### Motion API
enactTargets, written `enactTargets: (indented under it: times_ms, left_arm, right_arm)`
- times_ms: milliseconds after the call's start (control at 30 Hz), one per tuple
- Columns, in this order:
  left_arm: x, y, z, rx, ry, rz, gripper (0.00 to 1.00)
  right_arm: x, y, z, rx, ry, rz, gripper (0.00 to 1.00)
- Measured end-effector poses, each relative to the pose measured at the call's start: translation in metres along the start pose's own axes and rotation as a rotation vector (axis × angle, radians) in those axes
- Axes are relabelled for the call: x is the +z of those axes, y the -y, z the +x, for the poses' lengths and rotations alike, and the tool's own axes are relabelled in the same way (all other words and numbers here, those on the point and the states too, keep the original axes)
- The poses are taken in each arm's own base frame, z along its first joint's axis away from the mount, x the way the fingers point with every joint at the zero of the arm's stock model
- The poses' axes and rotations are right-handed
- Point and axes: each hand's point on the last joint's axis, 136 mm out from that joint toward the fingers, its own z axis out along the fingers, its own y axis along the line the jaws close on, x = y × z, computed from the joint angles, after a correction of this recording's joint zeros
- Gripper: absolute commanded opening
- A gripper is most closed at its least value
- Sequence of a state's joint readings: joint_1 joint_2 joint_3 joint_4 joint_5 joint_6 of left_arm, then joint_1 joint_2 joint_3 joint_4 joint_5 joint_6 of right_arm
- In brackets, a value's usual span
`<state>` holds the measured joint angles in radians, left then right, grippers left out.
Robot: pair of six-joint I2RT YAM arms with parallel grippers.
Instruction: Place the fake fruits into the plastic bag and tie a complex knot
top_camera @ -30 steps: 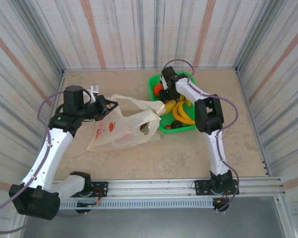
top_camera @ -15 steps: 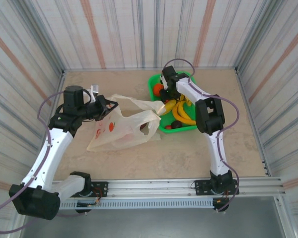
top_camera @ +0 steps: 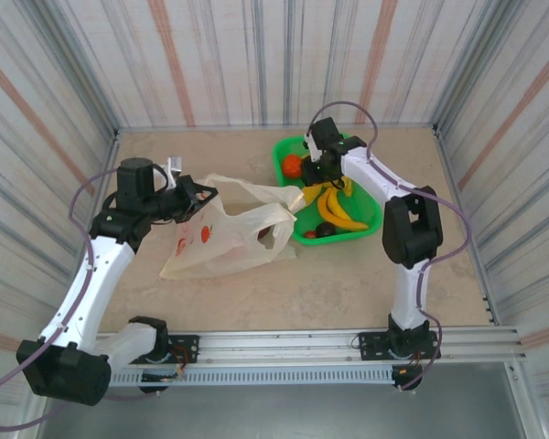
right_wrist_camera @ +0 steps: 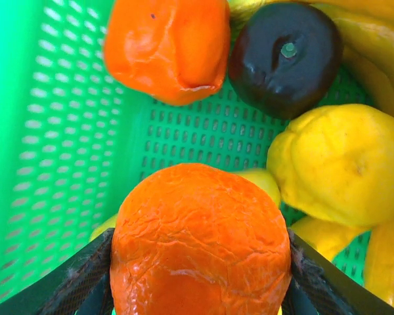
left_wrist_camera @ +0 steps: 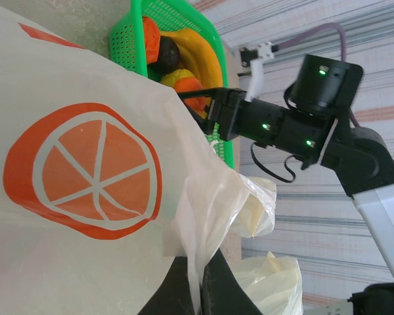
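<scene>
Gripping orange [right_wrist_camera: 198, 216], R end effector [right_wrist_camera: 200, 275] | L end effector [left_wrist_camera: 198, 298] pinches bag [left_wrist_camera: 79, 262], tips visible

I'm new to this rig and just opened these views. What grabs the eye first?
A wrinkled orange fruit looms in the right wrist view, clamped in the right gripper over the green basket. Left of the basket, the cream plastic bag with its big printed orange slice lies on the table, its edge pinched by the left gripper.
</scene>
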<state>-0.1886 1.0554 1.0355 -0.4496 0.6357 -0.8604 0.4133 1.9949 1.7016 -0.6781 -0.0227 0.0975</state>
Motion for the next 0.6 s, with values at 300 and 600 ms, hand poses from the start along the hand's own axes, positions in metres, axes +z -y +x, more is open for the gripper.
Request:
enactTargets:
  times_ms: [300,600]
  left_arm:
    - [0.0,0.0,0.0,0.0,-0.003,0.002,0.0]
    - [0.001,0.002,0.001,0.002,-0.007,0.009,0.0]
  right_arm:
    - [-0.084,-0.007,0.022,0.031,0.108,-0.053,0.39]
    - [-0.143,-0.032,0.083,0.066,0.13,-0.177,0.39]
